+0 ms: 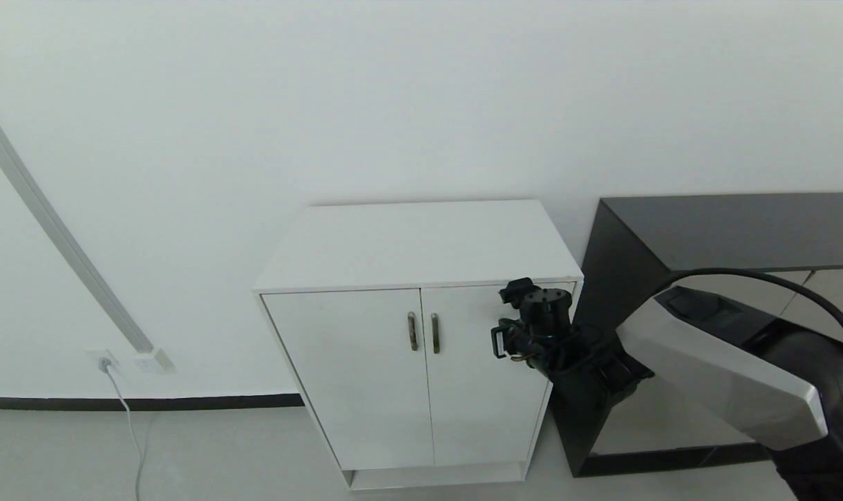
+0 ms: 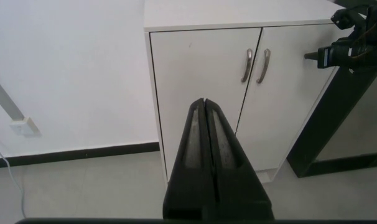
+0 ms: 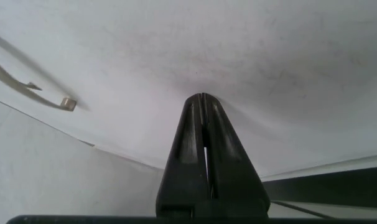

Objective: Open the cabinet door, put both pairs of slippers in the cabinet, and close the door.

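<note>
Right fingers (image 3: 190,130) are pinched shut on nothing, tips just beside the cabinet (image 1: 407,243)'s right door (image 1: 477,403), out past its two handles (image 1: 435,332). Left fingers (image 2: 193,137) are shut and empty too, well back, facing the closed white cabinet.

1 cabinet (image 1: 421,243), 2 doors (image 1: 355,376), 2 handles (image 1: 412,331), 1 blk table (image 1: 727,229).
</note>
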{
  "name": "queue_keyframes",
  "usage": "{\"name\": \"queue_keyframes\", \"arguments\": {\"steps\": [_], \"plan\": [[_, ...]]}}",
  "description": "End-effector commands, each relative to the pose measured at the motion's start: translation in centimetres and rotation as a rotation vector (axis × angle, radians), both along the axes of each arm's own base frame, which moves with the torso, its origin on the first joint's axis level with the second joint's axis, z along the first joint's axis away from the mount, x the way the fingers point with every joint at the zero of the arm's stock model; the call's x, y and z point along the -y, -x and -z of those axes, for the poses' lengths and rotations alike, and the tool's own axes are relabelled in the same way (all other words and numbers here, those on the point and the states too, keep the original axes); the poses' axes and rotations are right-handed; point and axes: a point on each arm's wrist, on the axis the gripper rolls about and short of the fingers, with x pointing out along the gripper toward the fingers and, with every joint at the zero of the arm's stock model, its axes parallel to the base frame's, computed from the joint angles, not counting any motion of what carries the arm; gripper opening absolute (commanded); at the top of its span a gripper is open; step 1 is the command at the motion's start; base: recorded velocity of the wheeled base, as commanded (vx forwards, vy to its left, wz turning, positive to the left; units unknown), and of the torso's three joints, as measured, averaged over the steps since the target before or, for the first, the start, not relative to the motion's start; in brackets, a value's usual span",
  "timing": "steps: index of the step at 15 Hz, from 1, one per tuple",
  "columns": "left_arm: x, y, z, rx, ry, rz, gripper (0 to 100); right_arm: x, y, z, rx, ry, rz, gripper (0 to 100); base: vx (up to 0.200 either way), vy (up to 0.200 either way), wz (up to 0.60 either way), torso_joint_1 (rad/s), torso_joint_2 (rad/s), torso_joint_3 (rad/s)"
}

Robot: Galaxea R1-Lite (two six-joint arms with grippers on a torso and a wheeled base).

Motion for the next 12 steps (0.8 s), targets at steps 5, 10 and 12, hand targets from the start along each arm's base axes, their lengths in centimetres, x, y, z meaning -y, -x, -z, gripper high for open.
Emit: {"name": "queue_keyframes", "arguments": {"steps": [5,10,12], "plan": [[0.0,0.0,0.0,-0.001,0.0,-0.001,0,-0.5,-1.0,-0.4,0.008,-0.005,0.001,0,0.0,0.0,0.0,0.0,0.0,0.0],[0.0,0.0,0.0,-0.001,0.0,-0.001,0,-0.5,-0.7,-0.2,0.003,-0.005,0.007,0,0.0,0.0,0.0,0.0,0.0,0.0],[0.0,0.0,0.0,-0.001,0.002,-0.001,0,-0.4,0.4,-0.6,0.008,-0.007,-0.004,0,0.0,0.0,0.0,0.0,0.0,0.0]]}}
